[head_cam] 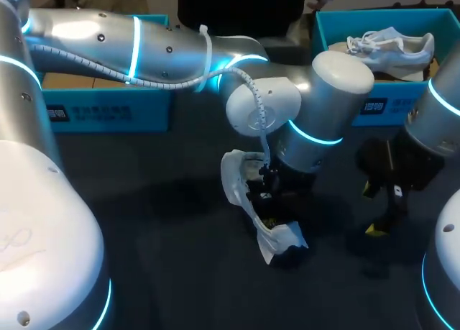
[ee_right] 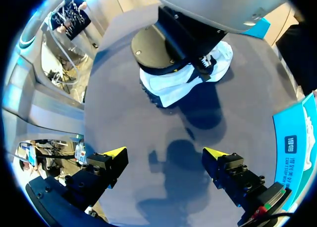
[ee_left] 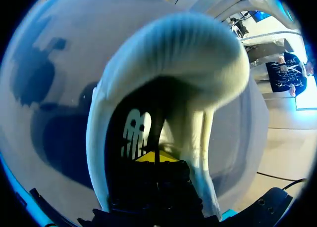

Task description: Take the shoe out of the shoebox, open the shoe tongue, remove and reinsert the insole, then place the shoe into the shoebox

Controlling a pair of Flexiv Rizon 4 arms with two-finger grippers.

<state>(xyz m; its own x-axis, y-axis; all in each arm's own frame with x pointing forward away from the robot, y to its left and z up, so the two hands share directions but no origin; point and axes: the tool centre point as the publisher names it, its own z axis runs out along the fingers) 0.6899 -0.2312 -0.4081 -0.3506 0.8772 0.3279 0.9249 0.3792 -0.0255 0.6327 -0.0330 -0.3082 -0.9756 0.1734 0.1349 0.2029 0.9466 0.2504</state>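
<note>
Inside shoe [ee_left: 188,54], left gripper [ee_left: 154,158] (grip unclear); right gripper [ee_right: 166,153] wide open, empty, above table [ee_right: 124,118].

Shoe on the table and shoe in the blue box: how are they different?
The shoe on the table lies out on the dark table, while the shoe in the box sits inside the blue shoebox at the far right. The left gripper is poked into the opening of the shoe on the table; nothing touches the shoe in the box, and its laces show on top. Both are whitish sneakers.
</note>
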